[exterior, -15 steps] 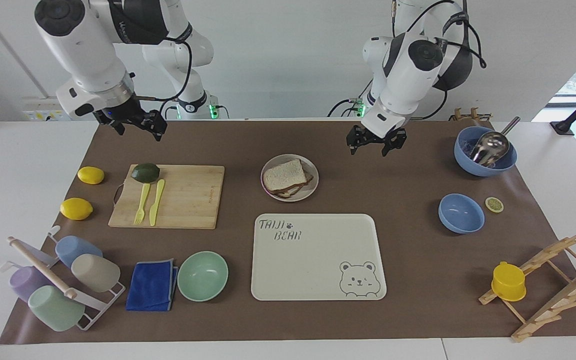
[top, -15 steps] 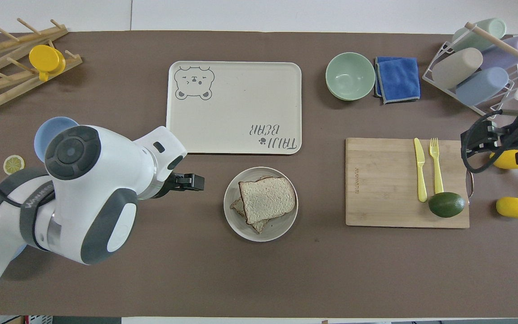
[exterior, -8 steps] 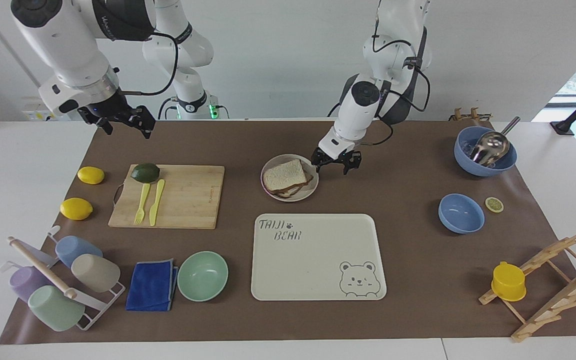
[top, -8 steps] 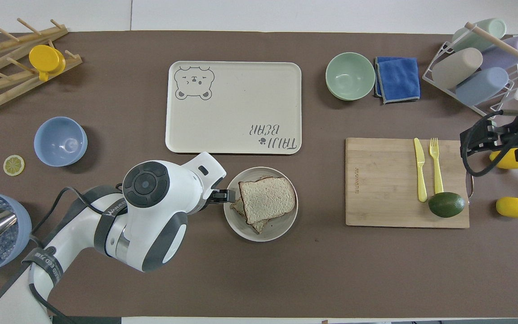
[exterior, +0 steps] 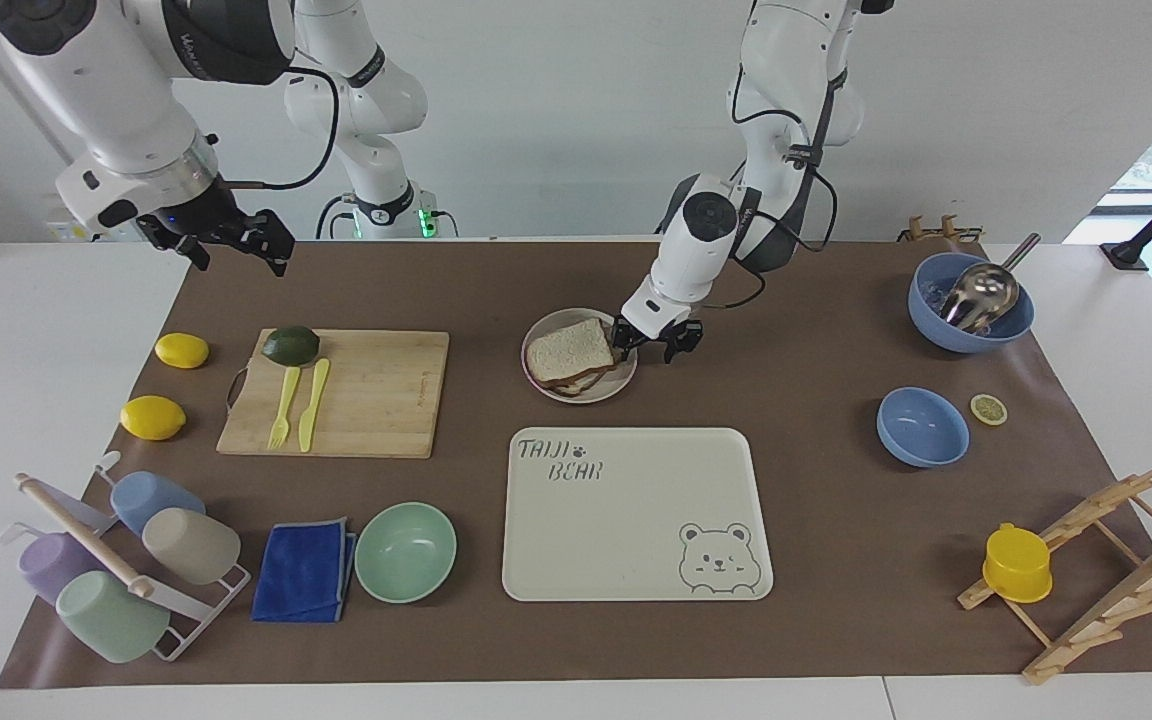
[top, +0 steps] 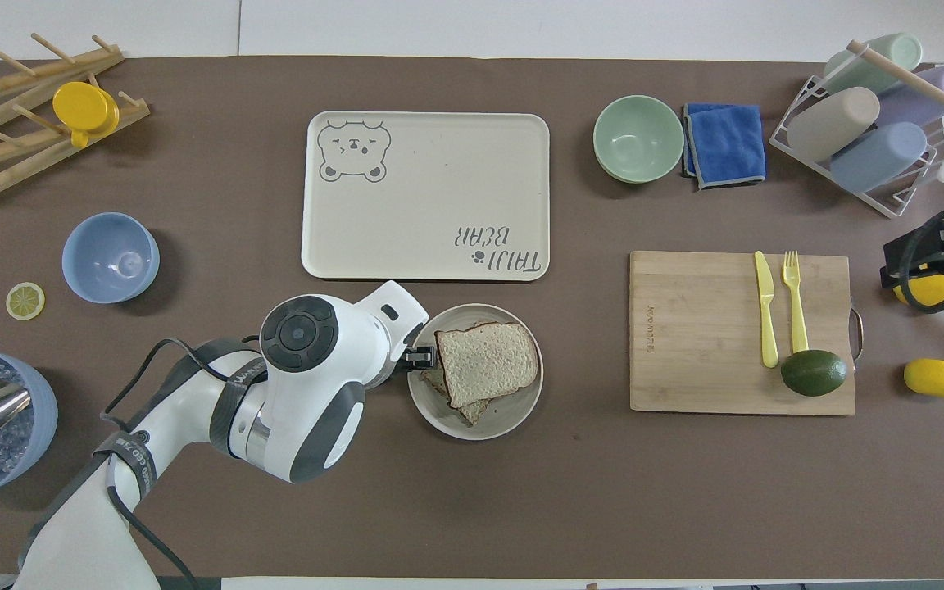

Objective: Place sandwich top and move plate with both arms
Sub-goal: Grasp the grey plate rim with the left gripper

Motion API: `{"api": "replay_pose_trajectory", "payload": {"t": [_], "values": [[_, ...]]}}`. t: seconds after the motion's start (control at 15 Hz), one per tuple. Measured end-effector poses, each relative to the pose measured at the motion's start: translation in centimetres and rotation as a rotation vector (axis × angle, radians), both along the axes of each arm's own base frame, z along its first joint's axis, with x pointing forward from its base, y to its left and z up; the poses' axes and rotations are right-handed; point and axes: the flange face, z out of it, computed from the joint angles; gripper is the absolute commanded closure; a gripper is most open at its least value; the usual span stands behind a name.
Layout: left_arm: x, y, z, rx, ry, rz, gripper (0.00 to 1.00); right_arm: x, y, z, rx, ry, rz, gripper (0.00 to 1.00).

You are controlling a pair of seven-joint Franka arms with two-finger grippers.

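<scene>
Pale bread, the sandwich top (exterior: 567, 349), already lies on the stack on the plate (exterior: 591, 393) at centre frame, as the left gripper (exterior: 651, 340), jaws apart, straddles the plate's rim. It should close gently, level, clear of the bread. The right gripper (exterior: 219, 240) is moving at upper left, jaws apart.

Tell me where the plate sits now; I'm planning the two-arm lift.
The plate sits mid-table, nearer the robots than the bear tray, beside the cutting board, with the left gripper at its rim.
</scene>
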Motion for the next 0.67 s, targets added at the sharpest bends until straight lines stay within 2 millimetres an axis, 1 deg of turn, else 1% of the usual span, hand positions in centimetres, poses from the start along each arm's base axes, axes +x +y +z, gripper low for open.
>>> {"api": "replay_pose_trajectory", "payload": {"t": [0.07, 0.13, 0.2, 0.33, 0.47, 0.53, 0.6, 0.67], "values": [[0.0, 0.0, 0.0, -0.003, 0.003, 0.004, 0.46, 0.0, -0.6, 0.0, 0.003, 0.0, 0.005, 0.0], [0.0, 0.0, 0.0, -0.005, 0.004, 0.007, 0.56, -0.1, -0.7, 0.0, 0.006, -0.001, 0.014, 0.0], [0.0, 0.0, 0.0, -0.006, 0.005, 0.008, 0.65, 0.1, -0.7, 0.1, 0.011, -0.013, 0.018, 0.0], [-0.2, -0.3, 0.0, -0.008, 0.007, 0.006, 0.69, 0.7, -0.5, 0.5, 0.03, -0.064, 0.019, 0.0], [-0.3, -0.5, 0.0, -0.009, 0.008, 0.002, 0.75, 0.8, -1.0, 0.6, 0.035, -0.077, 0.008, 0.0], [-0.4, -0.6, -0.1, -0.01, 0.009, 0.002, 0.81, 0.7, -1.3, 0.6, 0.035, -0.077, 0.002, 0.0], [-0.5, -0.6, -0.1, -0.011, 0.009, 0.001, 0.92, 0.7, -1.5, 0.6, 0.035, -0.078, -0.001, 0.0], [-0.5, -0.7, -0.1, -0.012, 0.011, 0.003, 1.0, 0.7, -1.6, 0.6, 0.035, -0.078, -0.003, 0.0]]}}
